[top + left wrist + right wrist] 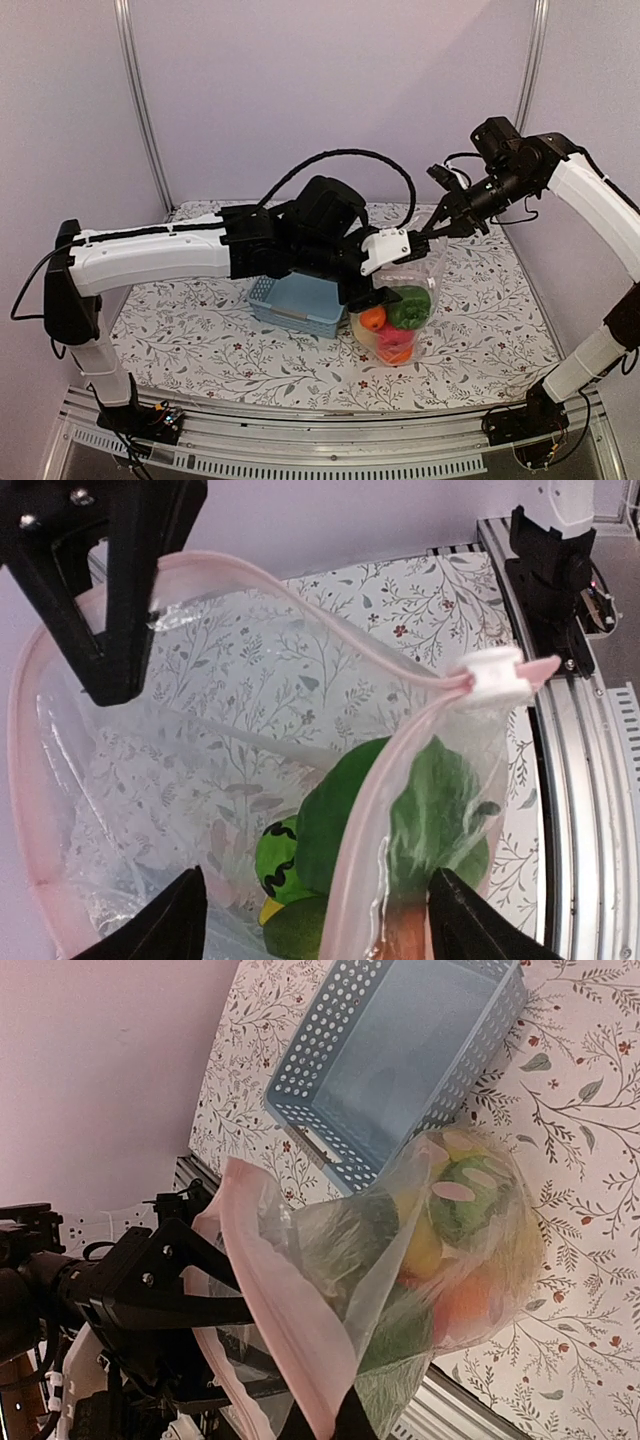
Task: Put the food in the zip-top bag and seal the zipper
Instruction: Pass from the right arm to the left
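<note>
Holding: my right gripper is clamped on the zipper at the far corner of the zip-top bag, which hangs from it.
Left jaws: my left gripper is spread wide, gripping nothing, straddling the bag's near lip.
Food: the food is bunched at the bag's bottom.
Edges: the mouth gapes, with the white slider at one end.
Room: the basket is just beside the bag's left, and the floral table stretches to its right.
</note>
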You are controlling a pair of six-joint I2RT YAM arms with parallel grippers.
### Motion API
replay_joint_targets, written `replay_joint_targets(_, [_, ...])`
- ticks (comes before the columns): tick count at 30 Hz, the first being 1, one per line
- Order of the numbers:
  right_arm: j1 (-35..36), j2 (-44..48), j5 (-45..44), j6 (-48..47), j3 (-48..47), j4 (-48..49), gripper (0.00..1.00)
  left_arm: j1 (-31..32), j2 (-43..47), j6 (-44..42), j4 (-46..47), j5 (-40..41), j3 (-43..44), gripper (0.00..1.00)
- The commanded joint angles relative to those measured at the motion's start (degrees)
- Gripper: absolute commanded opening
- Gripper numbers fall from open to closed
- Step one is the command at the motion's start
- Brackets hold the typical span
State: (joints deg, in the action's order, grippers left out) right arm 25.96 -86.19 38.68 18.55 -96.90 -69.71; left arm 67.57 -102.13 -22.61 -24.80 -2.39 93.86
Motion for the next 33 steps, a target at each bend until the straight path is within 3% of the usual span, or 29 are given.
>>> replay_joint_targets(1, [0.28, 1.52, 1.79, -1.54, 4.08, 1.42, 0.0, 0.94, -1.84, -2.77, -0.64, 2.18, -0.74, 0.71])
replay_joint_targets(8, [0.32, 1.43, 2.35, -2.04, 6.68, 2.86, 0.0, 0.99, -3.47, -2.08, 0.19, 2.08, 0.56, 0.4])
replay_joint_targets(18, [0.37, -0.24, 1.64, -2.72, 5.92, 3.69, 0.01, -0.13, -4.73, 1.0, 0.46, -3.84, 4.94, 0.25])
replay_joint_targets(22, [0.32, -1.22, 1.17, -2.55, 4.39, 3.87, 0.08, -1.79, -5.25, 5.2, 1.92, -7.49, 6.16, 0.09])
replay_joint_targets(28, [0.32, 0.99, -3.97, -2.61, 2.16, 0.66, 0.32, -4.66, -6.8, 12.74, 5.68, -12.72, 7.75, 0.08])
replay_joint_targets(33, [0.3, 9.48, -5.96, -1.0, 6.93, 4.19, 0.43, -6.62, -8.71, 20.62, 9.27, -16.18, 9.57, 0.08])
